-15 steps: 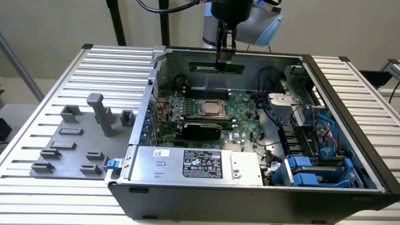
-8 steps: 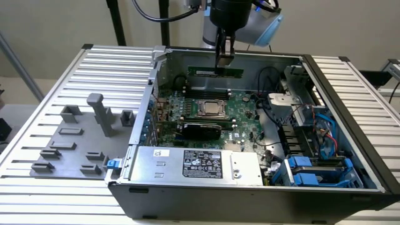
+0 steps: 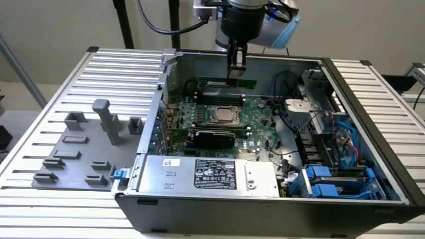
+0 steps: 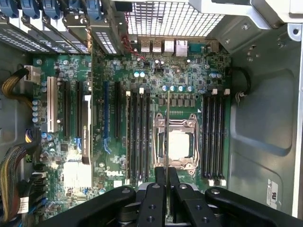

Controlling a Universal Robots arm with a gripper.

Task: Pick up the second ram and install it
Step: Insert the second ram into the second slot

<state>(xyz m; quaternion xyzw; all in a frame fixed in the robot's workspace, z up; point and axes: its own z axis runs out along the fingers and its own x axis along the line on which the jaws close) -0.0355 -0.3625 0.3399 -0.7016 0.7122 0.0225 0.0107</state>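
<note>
My gripper (image 3: 236, 73) hangs inside the open computer case, shut on the second ram (image 3: 227, 82), a narrow green stick held level above the far end of the motherboard (image 3: 258, 110). In the wrist view the ram (image 4: 168, 123) appears edge-on as a thin line running out from between my two black fingers (image 4: 160, 182); my gripper (image 4: 167, 176) is over the square processor socket (image 4: 177, 142). Black slot rails lie on either side of the socket, one group (image 4: 137, 137) and another (image 4: 214, 137). The socket (image 3: 226, 114) sits just in front of the held stick.
The case walls (image 3: 371, 124) surround the board. A silver power supply (image 3: 212, 174) fills the near end, with blue drive carriers (image 3: 339, 181) and cables at the exterior view's right. A grey fixture plate with blocks (image 3: 79, 149) lies outside the case at the exterior view's left.
</note>
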